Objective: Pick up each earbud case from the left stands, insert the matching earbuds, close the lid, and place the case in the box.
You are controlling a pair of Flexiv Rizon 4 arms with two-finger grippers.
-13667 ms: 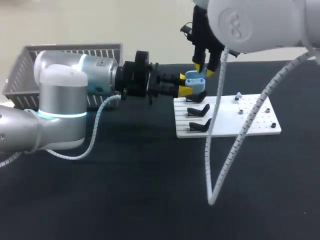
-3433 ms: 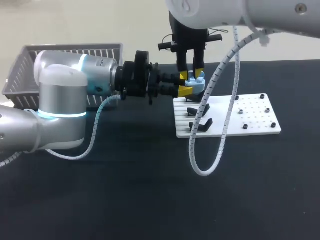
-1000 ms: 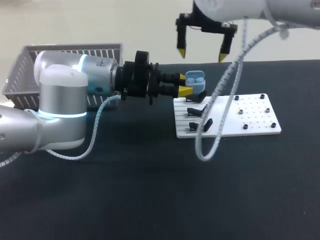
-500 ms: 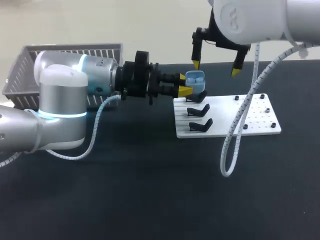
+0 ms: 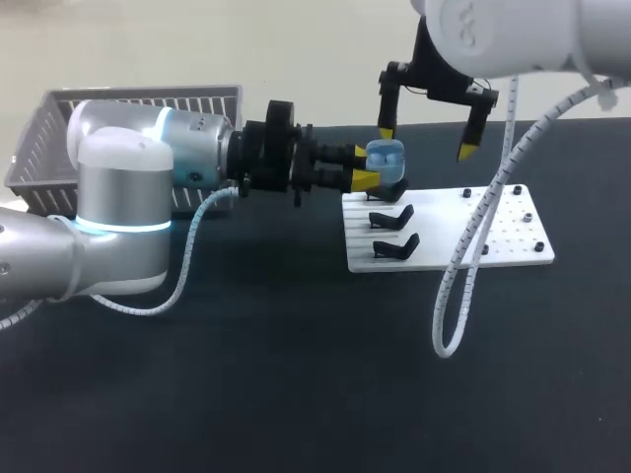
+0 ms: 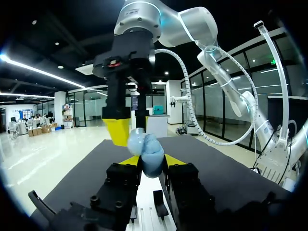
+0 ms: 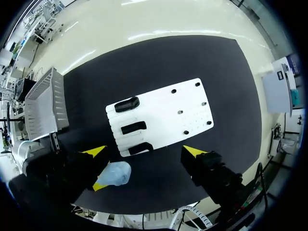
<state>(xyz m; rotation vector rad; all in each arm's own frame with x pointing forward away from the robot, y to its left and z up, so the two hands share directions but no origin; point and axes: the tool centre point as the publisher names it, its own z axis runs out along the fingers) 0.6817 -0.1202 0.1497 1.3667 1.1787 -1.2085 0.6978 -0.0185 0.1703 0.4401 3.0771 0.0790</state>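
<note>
Left claw (image 5: 364, 168) clamped; right claw (image 5: 424, 143) spread wide, pointing down

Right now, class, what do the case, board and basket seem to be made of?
The case looks like smooth pale-blue plastic, faintly glossy. The board is probably rigid matte white plastic, with drilled holes. The basket seems moulded grey plastic, judging by its thin slats.

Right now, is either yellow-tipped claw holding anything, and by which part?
The left gripper holds the light blue earbud case, clamped from two sides near its base. The right gripper is open, holding nothing.
</note>
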